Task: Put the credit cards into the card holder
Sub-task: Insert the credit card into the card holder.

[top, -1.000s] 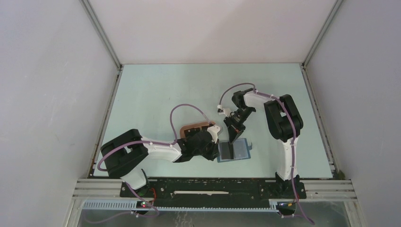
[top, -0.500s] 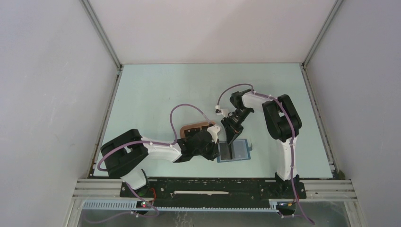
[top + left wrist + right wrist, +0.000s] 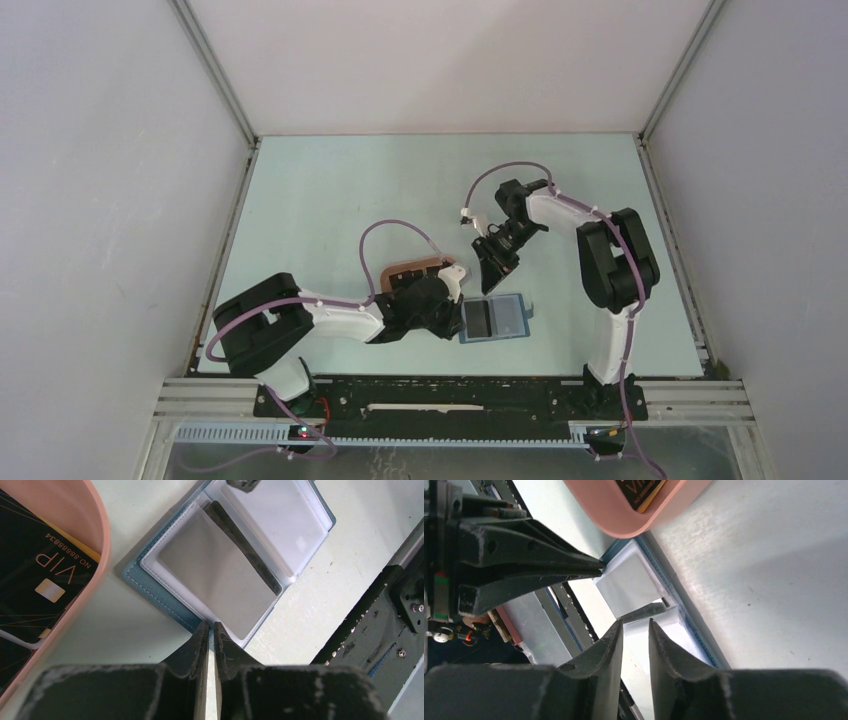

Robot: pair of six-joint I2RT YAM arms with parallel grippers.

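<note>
**Lighting even; wrist views soft at close range**

Top view: bright, diffuse light from overhead. The white walls are uniformly lit, and shadows on the table [image 3: 330, 200] under the arms are faint and short. Detail is small, with no motion blur.

Left wrist view: the card holder [image 3: 220, 575] is sharp, with a pale sheen on its clear sleeves. The left gripper [image 3: 209, 625] is out of focus.

Right wrist view: the right gripper [image 3: 634, 625] is blurred. The table is washed bright at right, and the left side is dark.

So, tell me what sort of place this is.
Likely a robotics test cell: white panels in aluminium framing enclose a table, and a left arm and right arm are bolted at its near edge, with a blue card holder between them.
</note>
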